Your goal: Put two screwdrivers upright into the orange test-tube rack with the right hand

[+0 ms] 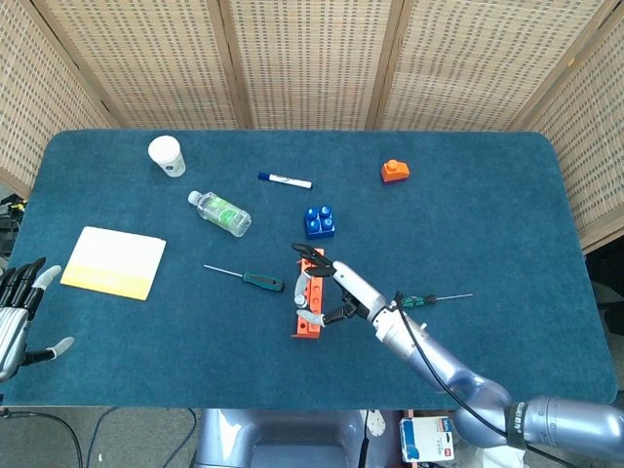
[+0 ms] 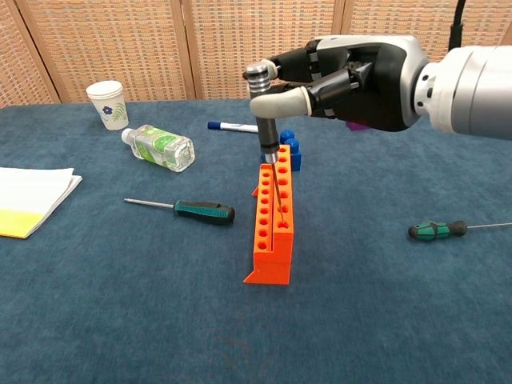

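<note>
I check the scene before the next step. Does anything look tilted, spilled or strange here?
Nothing is spilled or broken. The water bottle lies on its side near the paper cup. The screwdriver held by the right hand leans slightly, its shaft over the orange rack.

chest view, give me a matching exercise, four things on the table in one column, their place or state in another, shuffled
Things:
1. paper cup
2. grey-handled screwdriver
3. green-handled screwdriver
4. plastic bottle

Places or states:
A. lying on its side near the cup
B. held by the right hand, shaft tip down at the orange rack
C. standing upright, far left of the table
D. lying flat, to the right of the rack

Pairs: 1-C, 2-B, 3-D, 4-A
</note>
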Available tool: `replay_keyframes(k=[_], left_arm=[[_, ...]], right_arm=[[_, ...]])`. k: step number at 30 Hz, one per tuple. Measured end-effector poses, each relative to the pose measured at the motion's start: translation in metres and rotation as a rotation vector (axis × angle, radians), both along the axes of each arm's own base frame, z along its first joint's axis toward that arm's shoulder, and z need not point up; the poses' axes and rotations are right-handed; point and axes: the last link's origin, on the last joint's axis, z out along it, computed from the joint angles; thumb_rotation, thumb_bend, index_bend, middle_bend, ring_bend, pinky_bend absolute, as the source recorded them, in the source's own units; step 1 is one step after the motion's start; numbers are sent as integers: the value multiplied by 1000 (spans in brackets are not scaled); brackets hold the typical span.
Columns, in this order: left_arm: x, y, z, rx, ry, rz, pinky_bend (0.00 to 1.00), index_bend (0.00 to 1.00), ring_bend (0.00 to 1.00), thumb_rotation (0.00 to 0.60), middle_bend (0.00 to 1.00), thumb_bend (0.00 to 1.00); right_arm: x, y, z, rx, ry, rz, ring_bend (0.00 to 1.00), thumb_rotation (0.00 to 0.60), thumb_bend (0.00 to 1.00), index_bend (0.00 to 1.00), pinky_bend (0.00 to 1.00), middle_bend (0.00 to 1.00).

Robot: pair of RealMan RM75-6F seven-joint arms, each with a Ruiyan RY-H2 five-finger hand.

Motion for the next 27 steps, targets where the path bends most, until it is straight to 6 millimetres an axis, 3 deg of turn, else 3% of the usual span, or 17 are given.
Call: replay_keyframes(k=[27], left_arm=[[0, 1, 2, 1, -8, 2, 0, 0, 0, 600, 0, 0]], right_arm=[[-4, -2, -12, -6, 26, -2, 0, 600, 432, 604, 0, 0]])
